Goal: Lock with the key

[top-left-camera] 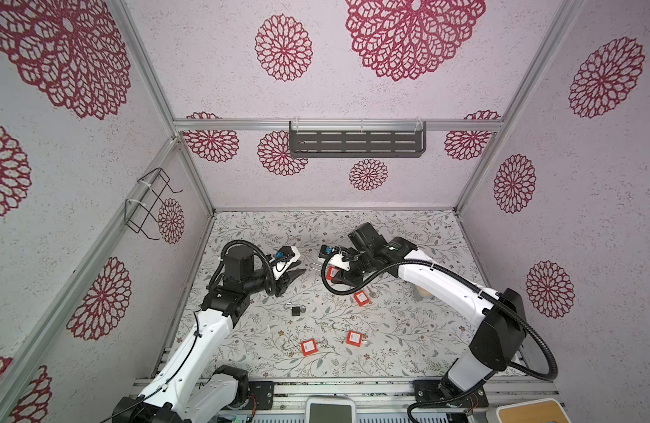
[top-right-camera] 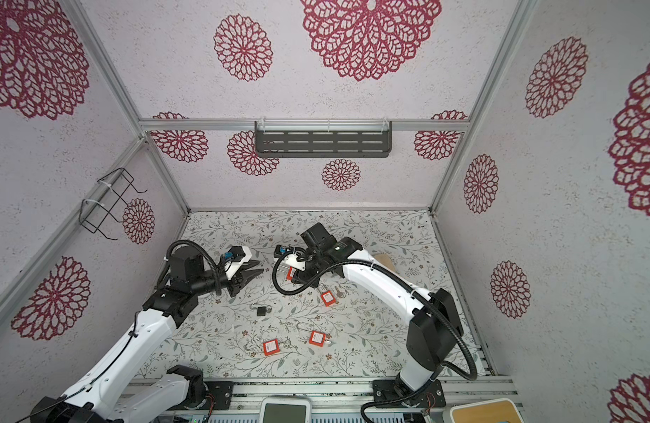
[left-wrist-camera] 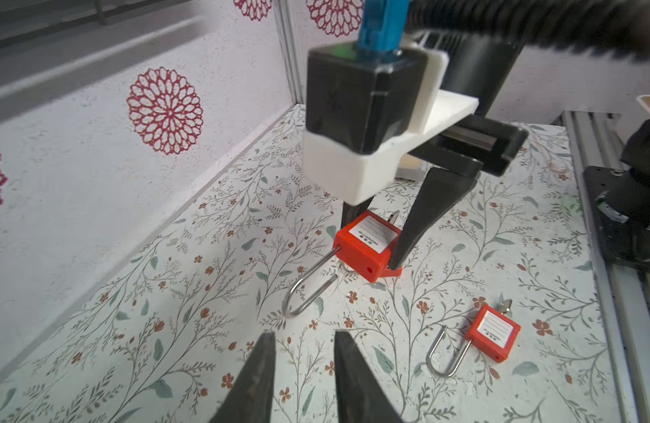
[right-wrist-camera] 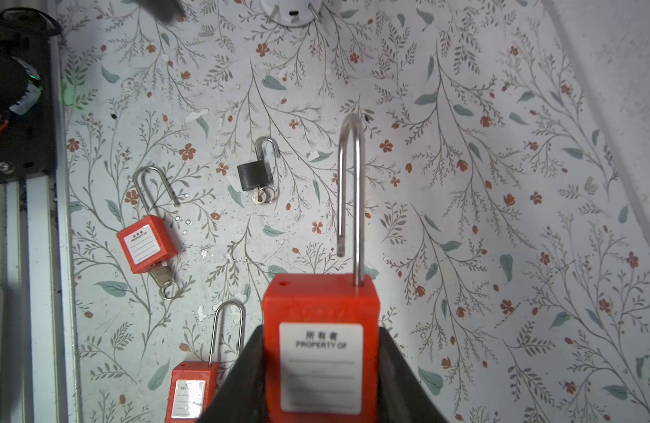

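My right gripper [right-wrist-camera: 321, 331] is shut on the body of a red padlock [right-wrist-camera: 321, 348] with a white label. The padlock's long steel shackle [right-wrist-camera: 352, 183] is open, its free end out of the body. In both top views that padlock [top-left-camera: 332, 272] [top-right-camera: 290, 273] sits mid-table, high over the floral mat. A silver key tip [left-wrist-camera: 393, 216] shows behind the padlock's body. My left gripper [left-wrist-camera: 305, 335] [top-left-camera: 302, 267] is open and empty, a short way from the shackle's bend [left-wrist-camera: 297, 307].
Three more red padlocks [top-left-camera: 362, 298] [top-left-camera: 353, 337] [top-left-camera: 308, 347] and a small black padlock [top-left-camera: 297, 311] lie open on the mat, some with keys in them. A grey shelf [top-left-camera: 356, 143] hangs on the back wall and a wire rack [top-left-camera: 151, 205] on the left wall.
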Action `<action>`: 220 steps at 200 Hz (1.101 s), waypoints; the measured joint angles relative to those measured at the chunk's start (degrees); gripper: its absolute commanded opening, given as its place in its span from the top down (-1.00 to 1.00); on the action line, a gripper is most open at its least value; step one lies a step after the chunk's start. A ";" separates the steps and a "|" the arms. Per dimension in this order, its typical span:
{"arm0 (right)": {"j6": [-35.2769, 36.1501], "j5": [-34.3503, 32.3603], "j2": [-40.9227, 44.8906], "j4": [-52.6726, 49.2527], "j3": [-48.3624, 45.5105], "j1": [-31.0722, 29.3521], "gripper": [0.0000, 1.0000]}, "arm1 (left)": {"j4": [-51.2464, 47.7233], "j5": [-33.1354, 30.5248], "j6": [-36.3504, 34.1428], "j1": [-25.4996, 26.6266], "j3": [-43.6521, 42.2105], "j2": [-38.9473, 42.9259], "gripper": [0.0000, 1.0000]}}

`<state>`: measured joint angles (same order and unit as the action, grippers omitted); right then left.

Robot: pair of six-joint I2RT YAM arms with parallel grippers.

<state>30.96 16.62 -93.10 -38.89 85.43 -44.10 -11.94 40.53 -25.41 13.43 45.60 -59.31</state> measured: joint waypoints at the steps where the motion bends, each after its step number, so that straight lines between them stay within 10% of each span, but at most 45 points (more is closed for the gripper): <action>1: 0.02 0.00 0.13 0.02 -0.04 0.00 0.63 | -0.15 0.20 -0.33 0.00 0.22 -0.22 0.31; 121: 2.12 -0.31 6.32 0.59 -3.50 0.07 0.63 | -9.88 13.09 -10.60 -0.09 10.82 -12.83 0.18; 220: 2.67 -0.39 6.82 2.34 -4.35 0.00 0.63 | -11.93 13.18 -10.60 1.18 12.04 -16.22 0.46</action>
<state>33.63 16.23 -86.28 -36.56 81.08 -44.10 -23.88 53.71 -36.01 14.61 57.65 -75.53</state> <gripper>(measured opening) 0.406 0.285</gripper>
